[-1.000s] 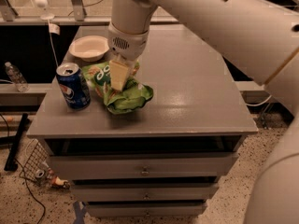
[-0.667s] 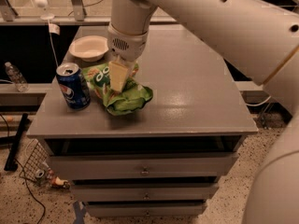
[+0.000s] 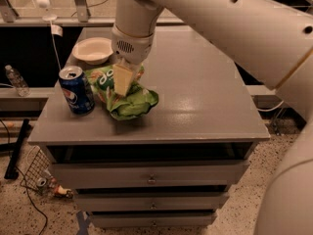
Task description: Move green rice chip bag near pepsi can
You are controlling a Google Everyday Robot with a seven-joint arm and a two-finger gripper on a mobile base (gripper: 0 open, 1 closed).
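Bag [image 3: 132, 103]: crinkly bright-green snack pouch, judged light, soft, crushable.
Hold: crumpled middle is being released by pale gripper [image 3: 121, 88], beside blue aluminium can [image 3: 77, 90].

Grey tabletop [image 3: 205, 97] above three drawers [image 3: 151, 173]. White bowl [image 3: 92, 50], back left corner. Clear plastic bottle [image 3: 17, 81], ledge at left. Wire basket [image 3: 35, 166] on floor, possibly with litter beside it. Claw [image 3: 122, 80] low over tabletop's left part.
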